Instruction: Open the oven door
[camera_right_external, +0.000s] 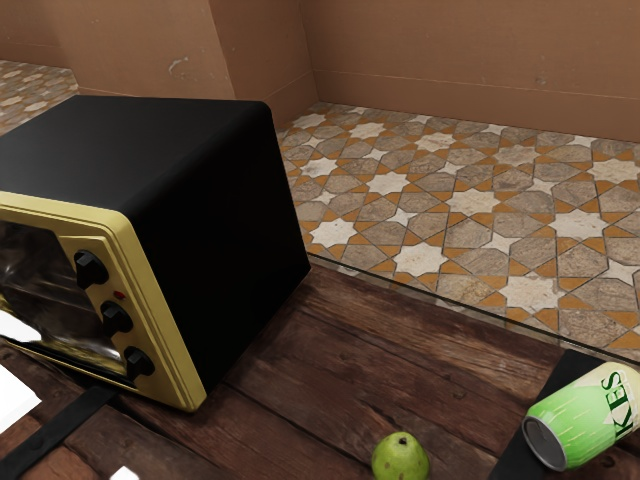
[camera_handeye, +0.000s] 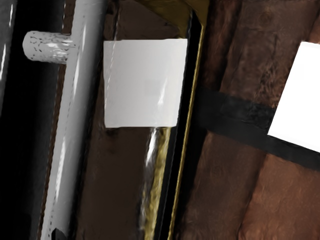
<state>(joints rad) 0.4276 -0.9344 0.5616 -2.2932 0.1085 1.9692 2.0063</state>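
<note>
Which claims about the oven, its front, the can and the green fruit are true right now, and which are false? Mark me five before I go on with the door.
1. The oven has three black knobs on its front. True.
2. The can stands upright. False: it lies on its side.
3. In the exterior view, the green fruit is between the oven and the can. True.
4. The oven's front frame is red. False: it is yellow.
5. A grey handle bar is in the wrist view. True.
</note>
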